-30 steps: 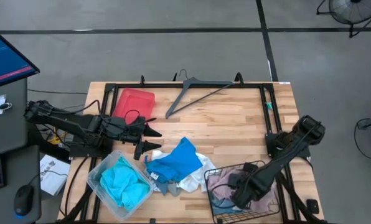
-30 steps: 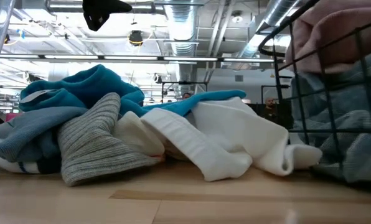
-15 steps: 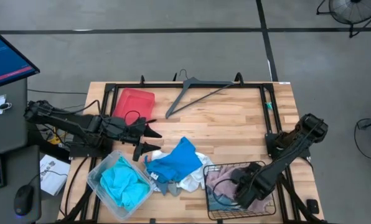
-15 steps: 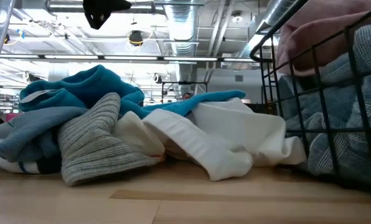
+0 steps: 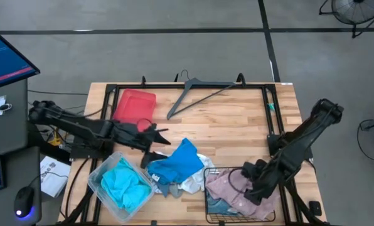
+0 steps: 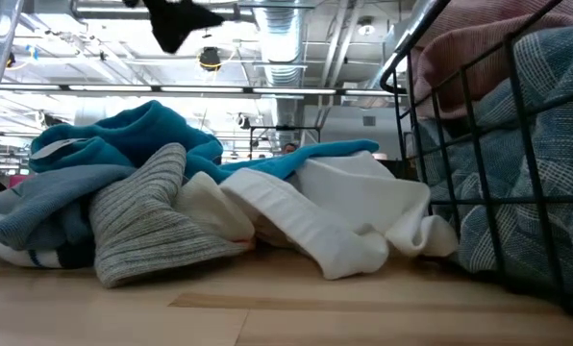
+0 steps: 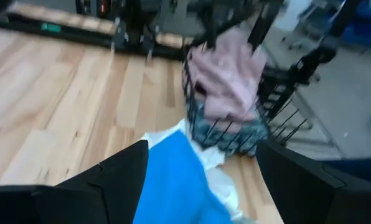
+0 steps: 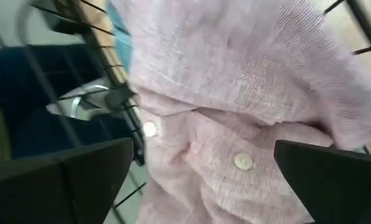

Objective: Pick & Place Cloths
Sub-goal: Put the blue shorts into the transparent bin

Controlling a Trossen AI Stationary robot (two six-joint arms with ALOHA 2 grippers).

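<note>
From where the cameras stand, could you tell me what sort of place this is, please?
Probably a robotics lab in an industrial hall, not a home. A butcher-block table on a black frame stands on bare concrete floor, exposed ducts and strip lights run across the ceiling, and a monitor sits beside the rig.

Industrial lab, exposed ducts, workbench

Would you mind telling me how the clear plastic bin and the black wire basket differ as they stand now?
The clear plastic bin has solid see-through walls; the wire basket is an open black grid. The bin holds a bright turquoise cloth; the basket holds a pale pink shirt over a blue-striped cloth. The bin sits on the left arm's side, the basket under the right hand. Both stand at the table's near edge.
</note>
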